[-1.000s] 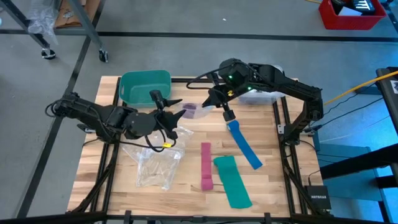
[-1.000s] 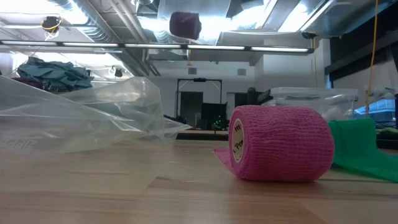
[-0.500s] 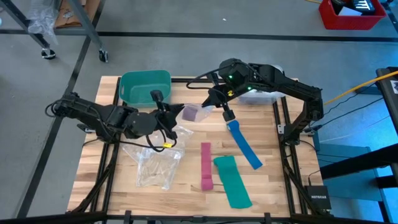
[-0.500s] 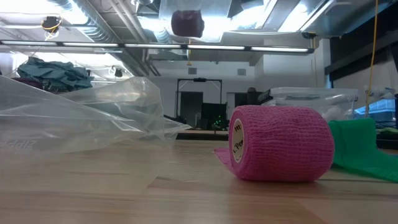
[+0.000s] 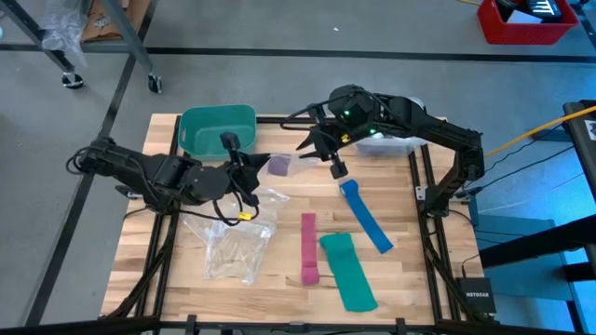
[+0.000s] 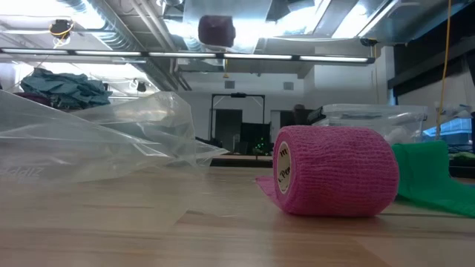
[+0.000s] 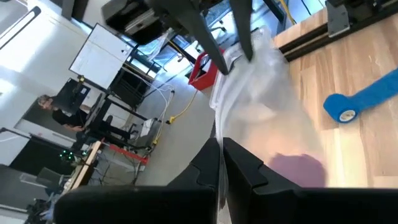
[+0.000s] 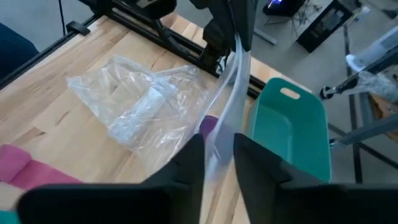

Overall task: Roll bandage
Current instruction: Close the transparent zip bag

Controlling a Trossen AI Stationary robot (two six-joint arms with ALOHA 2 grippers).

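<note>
Even bright overhead light, ceiling fixtures glaring in the low view, wrist views blurred up close.

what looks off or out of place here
The bandage is not on the table: a small purple roll, it sits inside a clear plastic bag stretched in the air between the left gripper and right gripper. A second clear bag lies crumpled on the wood.

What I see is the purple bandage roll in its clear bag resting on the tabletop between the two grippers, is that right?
Not quite. The bandage in its clear bag is between the left gripper and the right gripper, but it is not resting on the tabletop. The low view shows it hanging well above the table.
</note>
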